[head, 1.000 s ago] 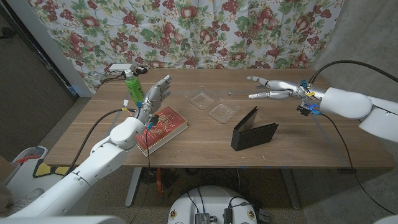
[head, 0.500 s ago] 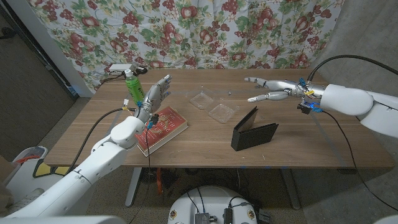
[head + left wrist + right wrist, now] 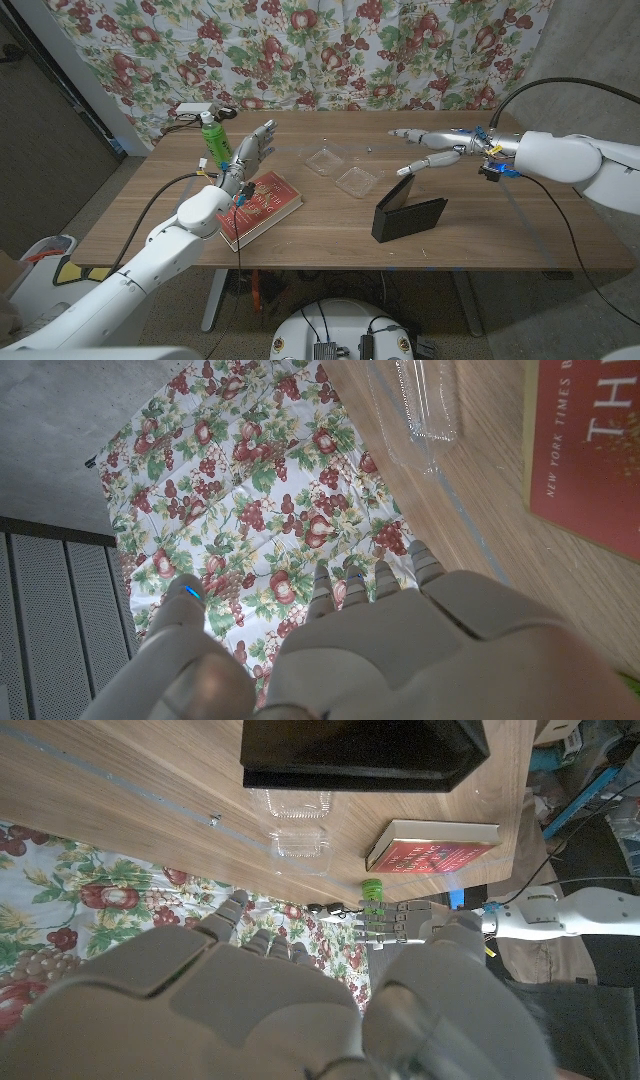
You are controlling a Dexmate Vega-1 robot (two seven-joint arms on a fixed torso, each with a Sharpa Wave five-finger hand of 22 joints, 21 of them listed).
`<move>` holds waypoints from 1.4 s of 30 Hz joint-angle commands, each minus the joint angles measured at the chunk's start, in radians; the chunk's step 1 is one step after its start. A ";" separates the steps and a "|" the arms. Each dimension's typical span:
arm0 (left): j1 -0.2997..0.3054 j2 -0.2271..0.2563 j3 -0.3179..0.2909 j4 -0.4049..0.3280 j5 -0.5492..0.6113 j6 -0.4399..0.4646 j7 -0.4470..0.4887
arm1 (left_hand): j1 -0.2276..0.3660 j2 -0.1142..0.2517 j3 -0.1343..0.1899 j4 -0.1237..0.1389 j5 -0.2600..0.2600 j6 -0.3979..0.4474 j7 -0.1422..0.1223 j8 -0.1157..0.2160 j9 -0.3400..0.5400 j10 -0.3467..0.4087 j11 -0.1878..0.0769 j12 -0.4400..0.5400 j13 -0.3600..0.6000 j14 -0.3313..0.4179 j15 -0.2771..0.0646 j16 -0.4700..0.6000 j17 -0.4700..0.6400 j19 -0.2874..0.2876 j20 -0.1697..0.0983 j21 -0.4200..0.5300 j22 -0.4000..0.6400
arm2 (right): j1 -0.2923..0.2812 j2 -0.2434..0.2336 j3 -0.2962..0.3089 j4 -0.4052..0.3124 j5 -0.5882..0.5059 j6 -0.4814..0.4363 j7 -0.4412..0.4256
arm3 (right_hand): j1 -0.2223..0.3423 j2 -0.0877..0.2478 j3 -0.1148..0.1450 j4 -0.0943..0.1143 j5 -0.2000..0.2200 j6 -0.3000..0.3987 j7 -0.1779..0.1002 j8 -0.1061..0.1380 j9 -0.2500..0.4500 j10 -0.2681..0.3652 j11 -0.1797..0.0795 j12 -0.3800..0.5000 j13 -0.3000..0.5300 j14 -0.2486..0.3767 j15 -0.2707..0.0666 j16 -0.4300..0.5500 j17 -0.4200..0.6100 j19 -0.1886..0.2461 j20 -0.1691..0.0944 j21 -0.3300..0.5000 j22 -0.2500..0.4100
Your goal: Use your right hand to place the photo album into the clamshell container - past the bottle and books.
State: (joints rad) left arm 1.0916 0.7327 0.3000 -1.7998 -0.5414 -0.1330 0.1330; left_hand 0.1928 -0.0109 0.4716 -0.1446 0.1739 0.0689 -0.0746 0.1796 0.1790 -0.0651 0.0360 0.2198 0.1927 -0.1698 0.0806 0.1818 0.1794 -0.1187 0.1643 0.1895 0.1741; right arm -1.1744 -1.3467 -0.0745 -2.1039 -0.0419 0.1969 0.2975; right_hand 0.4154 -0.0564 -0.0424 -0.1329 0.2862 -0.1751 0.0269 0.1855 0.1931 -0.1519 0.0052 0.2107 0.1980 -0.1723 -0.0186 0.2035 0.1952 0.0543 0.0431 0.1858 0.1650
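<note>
Black photo album (image 3: pixel 408 211), standing half-open

On the table (image 3: pixel 480 235) before me, the photo album (image 3: pixel 408 212) stands open toward my right. Just behind it and to its left lies the opened clamshell container (image 3: pixel 342 170). Further left lies a book (image 3: pixel 262 205), partly under my left arm, and behind the book stands a bottle (image 3: pixel 212 140) near the far edge. My left hand (image 3: pixel 250 155) is between bottle and container. My right hand (image 3: pixel 432 150) hovers above and just behind the album.
</note>
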 commanded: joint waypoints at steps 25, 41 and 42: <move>0.013 0.008 -0.003 -0.003 -0.008 -0.003 -0.005 | 0.004 0.006 -0.001 -0.001 -0.002 0.018 0.003 0.012 0.003 -0.001 0.006 0.004 0.006 -0.055 0.003 0.005 0.003 -0.002 -0.002 0.004 0.003 | -0.060 -0.007 0.069 -0.079 -0.282 0.035 0.049 | 0.036 0.001 0.003 -0.010 0.016 -0.075 0.011 0.009 0.004 -0.012 0.019 -0.004 0.006 -0.041 0.000 -0.002 0.002 -0.002 -0.005 -0.003 0.003; 0.012 0.010 0.000 -0.005 -0.001 -0.001 -0.002 | 0.005 0.007 -0.002 0.000 -0.002 0.042 -0.014 0.019 0.003 0.000 0.005 0.004 0.006 -0.057 0.004 0.005 0.003 -0.003 -0.003 0.004 0.003 | -0.044 0.012 0.067 -0.066 -0.348 0.092 0.090 | 0.073 0.013 0.013 -0.014 0.031 -0.078 0.015 0.013 0.005 -0.068 0.045 -0.018 0.009 -0.064 0.022 -0.007 0.005 -0.024 0.004 -0.005 0.004; 0.012 0.011 0.000 -0.006 0.001 0.001 0.000 | 0.005 0.007 -0.002 0.000 -0.002 0.043 -0.015 0.020 0.003 0.000 0.004 0.004 0.006 -0.057 0.003 0.005 0.003 -0.004 -0.003 0.004 0.003 | -0.040 0.009 0.064 -0.064 -0.352 0.100 0.094 | 0.077 0.015 0.014 -0.015 0.033 -0.080 0.019 0.013 0.006 -0.069 0.044 -0.017 0.009 -0.062 0.025 -0.006 0.005 -0.022 0.003 -0.004 0.004</move>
State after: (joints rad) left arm 1.1041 0.7413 0.2965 -1.8035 -0.5485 -0.1354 0.1271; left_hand 0.1957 -0.0079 0.4716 -0.1445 0.1739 0.0976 -0.0859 0.1902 0.1790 -0.0651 0.0360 0.2198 0.1927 -0.1698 0.0806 0.1818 0.1794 -0.1187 0.1643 0.1895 0.1741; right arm -1.2262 -1.3438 -0.0055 -2.1775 -0.3452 0.2570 0.3685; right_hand 0.4810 -0.0462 -0.0340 -0.1411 0.3095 -0.1731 0.0430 0.1924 0.1929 -0.1683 0.0432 0.1948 0.2026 -0.1692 -0.0030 0.1993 0.1980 0.0377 0.0484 0.1810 0.1650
